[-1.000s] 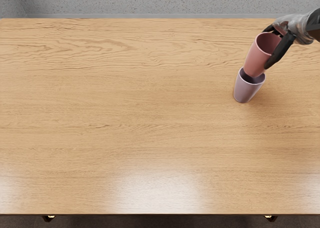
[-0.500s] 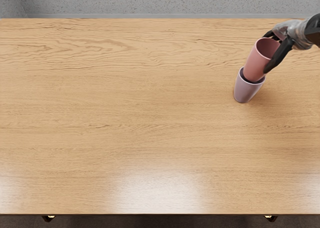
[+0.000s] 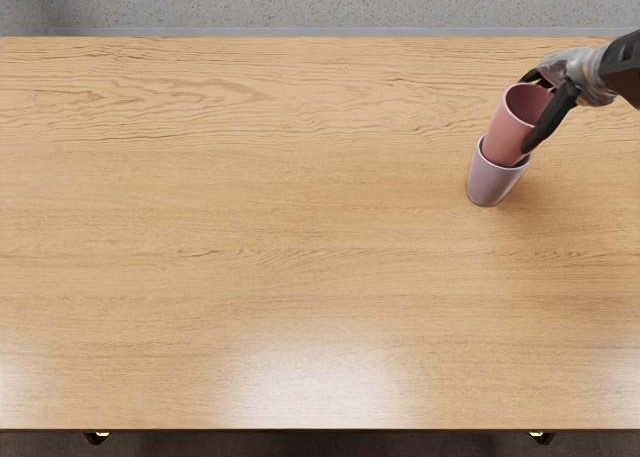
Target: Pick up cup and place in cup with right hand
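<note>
Pink cup [image 3: 505, 132], one, mouth facing up, its lower end within the mouth of a lilac cup [image 3: 490, 184]; most of its body shows above that rim, and its base is hidden inside.

Right hand [image 3: 564, 87], one, black-fingered with a grey, metallic-looking back, closed around the pink cup's upper part. One long finger [image 3: 545, 126] lies along the cup's right side as I view it; other dark fingertips show by the far rim. So the cup sits within the grasp, just below and left of the palm.

Lilac cup, one, mouth up, directly under the pink one, standing on a wood-grained table [image 3: 280, 247], towards its far right corner. Beyond the table's far edge, a speckled grey surface [image 3: 300, 3].
</note>
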Tool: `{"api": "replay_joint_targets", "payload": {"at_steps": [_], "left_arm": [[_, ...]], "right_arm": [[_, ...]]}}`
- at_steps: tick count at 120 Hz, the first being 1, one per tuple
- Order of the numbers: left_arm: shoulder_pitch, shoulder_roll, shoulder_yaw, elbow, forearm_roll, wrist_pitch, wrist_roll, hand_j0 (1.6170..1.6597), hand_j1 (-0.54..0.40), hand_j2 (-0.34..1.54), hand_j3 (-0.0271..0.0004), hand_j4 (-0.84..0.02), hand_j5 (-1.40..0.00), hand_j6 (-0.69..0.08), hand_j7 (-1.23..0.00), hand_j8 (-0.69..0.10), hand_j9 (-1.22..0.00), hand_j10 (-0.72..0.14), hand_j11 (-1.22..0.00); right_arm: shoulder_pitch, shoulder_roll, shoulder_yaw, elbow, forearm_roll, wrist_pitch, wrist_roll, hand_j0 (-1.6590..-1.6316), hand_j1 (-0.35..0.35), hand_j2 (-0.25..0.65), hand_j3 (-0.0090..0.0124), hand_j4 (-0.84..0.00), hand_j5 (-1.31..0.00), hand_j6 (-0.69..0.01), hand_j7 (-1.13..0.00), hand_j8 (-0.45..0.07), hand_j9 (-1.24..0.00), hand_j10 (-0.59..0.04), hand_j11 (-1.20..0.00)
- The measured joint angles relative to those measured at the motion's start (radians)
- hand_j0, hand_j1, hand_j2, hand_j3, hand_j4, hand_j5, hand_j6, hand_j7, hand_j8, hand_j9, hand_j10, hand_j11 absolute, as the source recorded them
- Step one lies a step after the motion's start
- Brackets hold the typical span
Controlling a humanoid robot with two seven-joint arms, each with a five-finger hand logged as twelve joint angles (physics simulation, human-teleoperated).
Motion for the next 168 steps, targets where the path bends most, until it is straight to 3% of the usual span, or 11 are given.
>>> {"api": "replay_joint_targets", "payload": {"at_steps": [17,39,76,102,116,124,151,168], "left_arm": [[0.0,0.0,0.0,0.0,0.0,0.0,0.0,1.6581,0.349,0.0,0.0,0.0,0.0,0.0,0.0,0.0,0.0,0.0,0.0],[0.002,0.0,0.0,0.0,0.0,0.0,0.0,1.6581,0.349,0.0,0.0,0.0,0.0,0.0,0.0,0.0,0.0,0.0,0.0],[0.034,0.0,-0.004,0.0,0.0,0.0,0.0,1.6581,0.349,0.0,0.0,0.0,0.0,0.0,0.0,0.0,0.0,0.0,0.0],[0.048,0.0,-0.008,0.0,0.0,0.0,0.0,1.6581,0.349,0.0,0.0,0.0,0.0,0.0,0.0,0.0,0.0,0.0,0.0],[0.048,0.0,-0.009,0.0,0.0,0.0,0.0,1.6581,0.349,0.0,0.0,0.0,0.0,0.0,0.0,0.0,0.0,0.0,0.0],[0.048,0.0,-0.009,0.0,0.0,0.0,0.0,1.6581,0.349,0.0,0.0,0.0,0.0,0.0,0.0,0.0,0.0,0.0,0.0],[0.048,0.0,-0.009,0.0,0.0,0.0,0.0,1.6581,0.349,0.0,0.0,0.0,0.0,0.0,0.0,0.0,0.0,0.0,0.0],[0.048,0.0,-0.009,0.0,0.0,0.0,0.0,1.6581,0.349,0.0,0.0,0.0,0.0,0.0,0.0,0.0,0.0,0.0,0.0]], "right_arm": [[-0.002,0.004,0.003,-0.008,-0.001,0.016,0.0,-1.6544,-0.186,-0.098,0.0,-0.162,-0.31,-0.109,-0.28,-0.103,-0.3,-0.179,-0.31],[-0.005,0.006,0.004,-0.01,0.005,0.022,0.0,-1.6566,-0.262,-0.043,0.0,-0.085,-0.15,-0.064,-0.14,-0.061,-0.15,-0.091,-0.15],[0.033,0.001,0.024,0.003,0.023,0.021,0.0,-1.6577,-0.305,-0.013,0.0,-0.042,-0.06,-0.039,-0.06,-0.037,-0.06,-0.043,-0.06],[0.041,-0.004,0.159,0.056,0.12,0.064,0.0,-1.6579,-0.312,-0.008,0.0,-0.034,-0.04,-0.034,-0.04,-0.033,-0.04,-0.034,-0.04],[0.022,-0.003,0.243,0.125,0.183,0.079,0.0,-1.658,-0.314,-0.007,0.0,-0.033,-0.04,-0.033,-0.04,-0.032,-0.04,-0.032,-0.04],[-0.006,-0.001,0.302,0.17,0.219,0.095,0.0,-1.658,-0.314,-0.007,0.0,-0.032,-0.04,-0.032,-0.04,-0.032,-0.04,-0.032,-0.04],[-0.201,-0.048,0.575,0.324,0.327,0.262,0.0,-1.658,-0.313,-0.007,0.0,-0.032,-0.04,-0.032,-0.04,-0.032,-0.04,-0.032,-0.04],[-0.293,-0.112,0.653,0.393,0.412,0.402,0.0,-1.6581,-0.31,-0.007,0.0,-0.034,-0.04,-0.034,-0.04,-0.034,-0.04,-0.034,-0.04]]}}
